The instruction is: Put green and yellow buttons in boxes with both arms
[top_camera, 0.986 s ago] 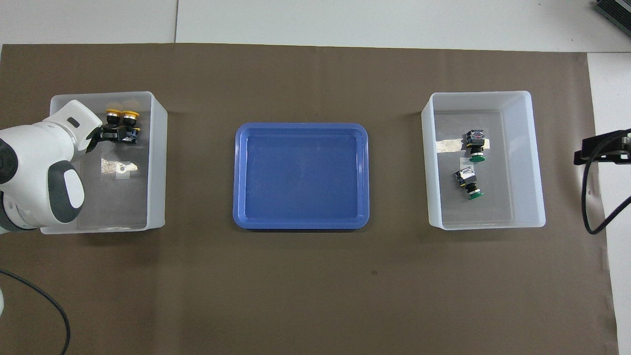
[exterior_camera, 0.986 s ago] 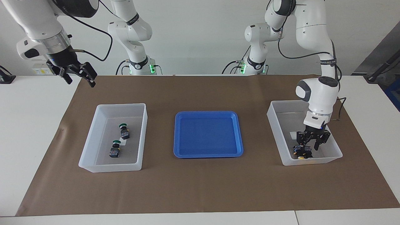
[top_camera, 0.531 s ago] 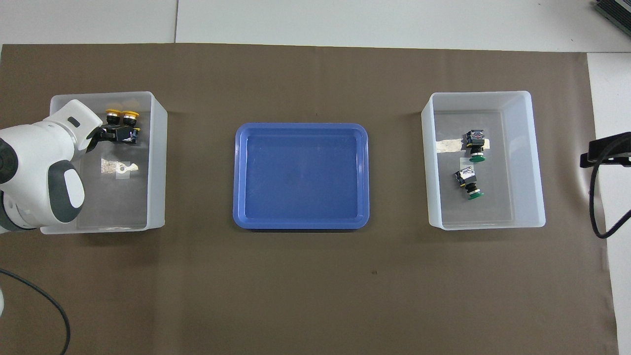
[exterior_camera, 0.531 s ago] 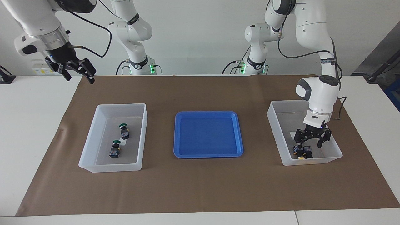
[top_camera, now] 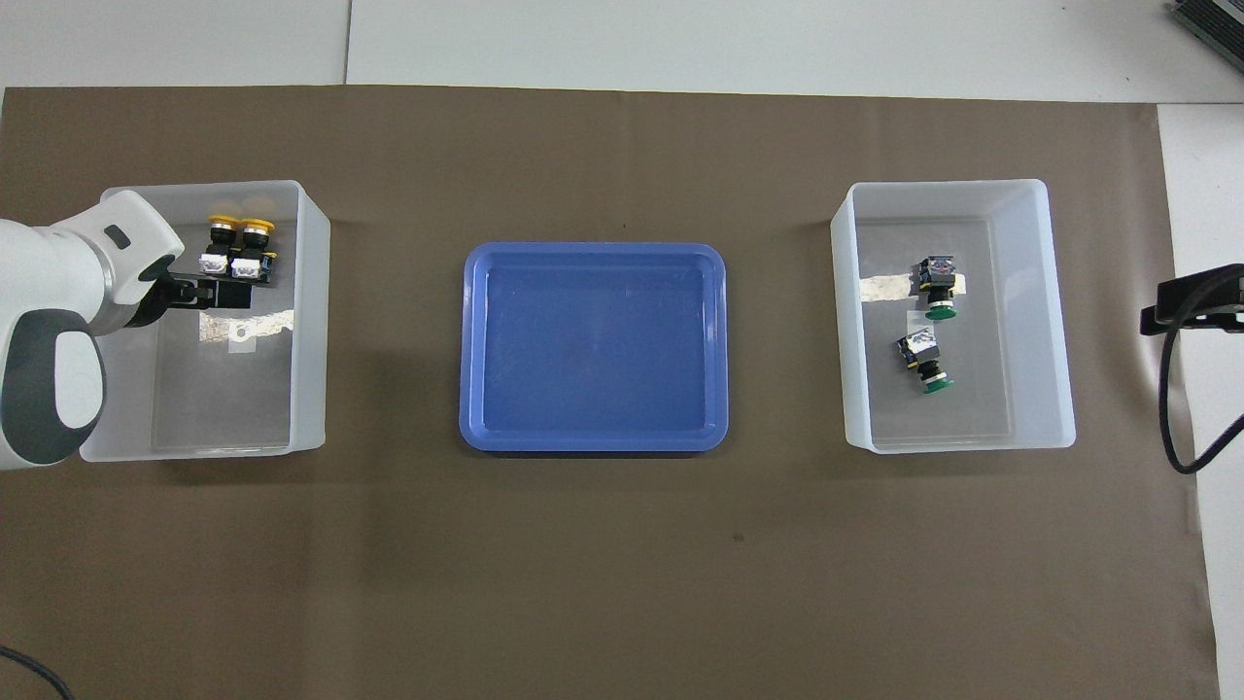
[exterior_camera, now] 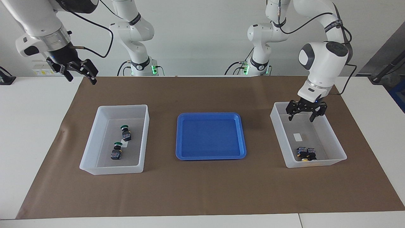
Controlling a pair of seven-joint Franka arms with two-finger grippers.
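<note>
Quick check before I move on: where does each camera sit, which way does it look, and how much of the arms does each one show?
Facing view: high across the table, looking at the robots; both arms show in large part, left gripper open over the yellow buttons' bin, right gripper open off the mat's corner.
Overhead view: high above the robots' end, looking steeply down; only the left arm's wrist and gripper and the right gripper show.
Shared: blue tray, both bins, all four buttons.

blue tray [exterior_camera: 211, 136], brown mat [exterior_camera: 202, 186], yellow buttons [top_camera: 240, 230]
</note>
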